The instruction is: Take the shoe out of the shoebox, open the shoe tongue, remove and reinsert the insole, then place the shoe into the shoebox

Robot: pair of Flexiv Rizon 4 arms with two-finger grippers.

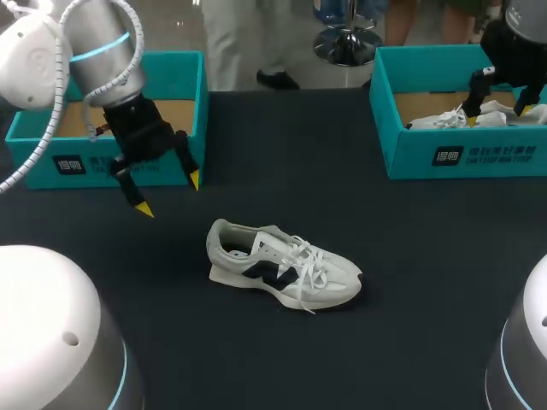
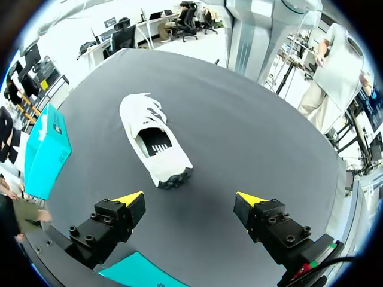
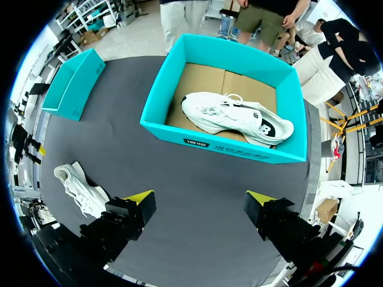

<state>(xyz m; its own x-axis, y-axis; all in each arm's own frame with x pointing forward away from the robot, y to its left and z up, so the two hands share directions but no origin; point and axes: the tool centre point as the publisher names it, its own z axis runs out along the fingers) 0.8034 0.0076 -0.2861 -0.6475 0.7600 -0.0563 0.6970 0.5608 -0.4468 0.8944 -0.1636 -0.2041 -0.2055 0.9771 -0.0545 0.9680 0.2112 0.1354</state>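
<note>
A white sneaker (image 1: 282, 266) with a dark side mark lies on the dark table, heel toward the left, laces loose. In the left wrist view this sneaker (image 2: 154, 140) lies ahead of my open left gripper (image 2: 191, 200), heel nearest, its inside showing. My left gripper (image 1: 168, 194) hangs above the table, left of the shoe, in front of the left teal box (image 1: 175, 111). My right gripper (image 1: 500, 109) hovers open over the right teal shoebox (image 1: 461, 154), which holds a second white shoe (image 3: 236, 116). Nothing is between the fingers of the right gripper (image 3: 200, 200).
The left teal box (image 3: 75, 84) looks empty inside, brown cardboard bottom showing. Both boxes stand along the table's far edge, with dark table (image 1: 282, 145) between them. The sneaker on the table (image 3: 81, 188) shows beside my right gripper in its wrist view.
</note>
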